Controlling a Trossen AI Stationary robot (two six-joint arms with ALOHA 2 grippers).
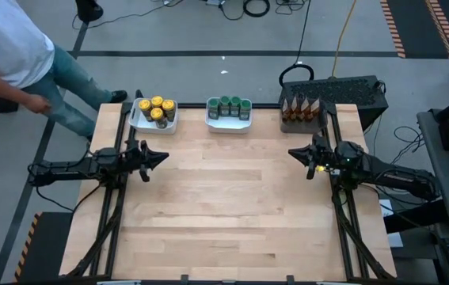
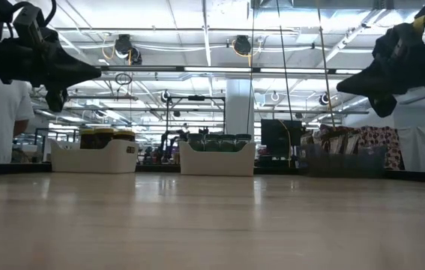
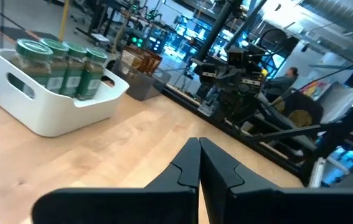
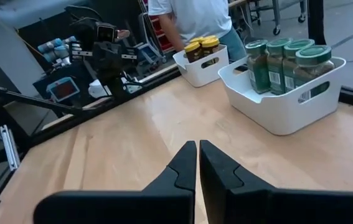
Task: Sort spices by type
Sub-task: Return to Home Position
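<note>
Wood of the desk (image 1: pixel 232 206) fills the near side. Midway across, the left claw (image 3: pixel 198 144) hangs above the desk's left edge and the right claw (image 4: pixel 197 146) above its right edge. Both arms are folded back and held level, well off the surface, tips pointed inward at one another. Each claw is clenched on nothing, fingers pressed together. Along the far edge, yellow-lidded jars (image 1: pixel 157 108) stand in the left white bin (image 1: pixel 135 119), green-lidded jars (image 1: pixel 230 105) in the middle white bin (image 1: pixel 229 124), and brown-orange packets (image 1: pixel 302 106) upright in a dark bin (image 1: pixel 302 121) at the right. Judgement: the jars look rigid, smooth-walled and moderately weighty. They are packed touching, so they are best taken from above, across the lid. The packets look light and crushable, best pinched at the peak. Beyond the far left corner stands a person (image 1: pixel 18 47).
</note>
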